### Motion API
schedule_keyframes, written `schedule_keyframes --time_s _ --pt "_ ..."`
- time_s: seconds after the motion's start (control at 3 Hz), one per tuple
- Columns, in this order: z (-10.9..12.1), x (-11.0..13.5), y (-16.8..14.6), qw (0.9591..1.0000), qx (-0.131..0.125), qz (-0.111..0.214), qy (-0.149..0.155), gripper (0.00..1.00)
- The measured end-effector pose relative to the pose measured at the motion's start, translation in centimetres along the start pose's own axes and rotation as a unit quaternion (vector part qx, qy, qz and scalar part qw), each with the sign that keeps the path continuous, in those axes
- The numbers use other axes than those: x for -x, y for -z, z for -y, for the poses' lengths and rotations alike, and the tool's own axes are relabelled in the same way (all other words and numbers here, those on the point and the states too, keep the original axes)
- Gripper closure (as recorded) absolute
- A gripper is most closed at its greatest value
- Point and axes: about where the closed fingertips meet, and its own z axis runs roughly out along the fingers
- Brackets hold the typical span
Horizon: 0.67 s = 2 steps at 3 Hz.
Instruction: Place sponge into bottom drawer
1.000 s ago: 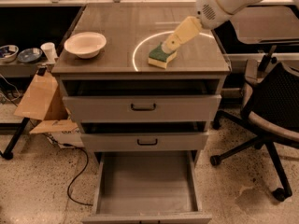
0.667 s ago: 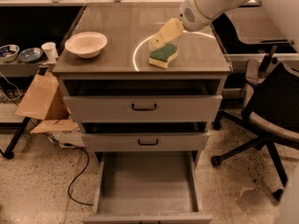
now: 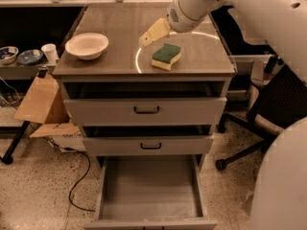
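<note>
Green-topped sponge [image 3: 166,56] angles lower-left to upper-right, tool [image 3: 144,40] just beside.

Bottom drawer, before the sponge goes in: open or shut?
Open: bottom drawer pulled out, interior showing. The gripper hovers over the cabinet top, beside the sponge.

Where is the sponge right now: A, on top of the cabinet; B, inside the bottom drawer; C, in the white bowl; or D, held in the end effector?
A: the sponge lies on the cabinet top, with the end effector just up and left of it in the camera view, not holding it.
</note>
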Motion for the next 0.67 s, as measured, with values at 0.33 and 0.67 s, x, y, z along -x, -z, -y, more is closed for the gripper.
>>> schedule_keyframes --time_s 0.33,0.67 --pt "0.00 0.00 0.00 1.0000 0.000 0.000 0.000 0.00" --pt "0.05 -0.07 -0.61 0.9991 -0.031 -0.028 0.011 0.00"
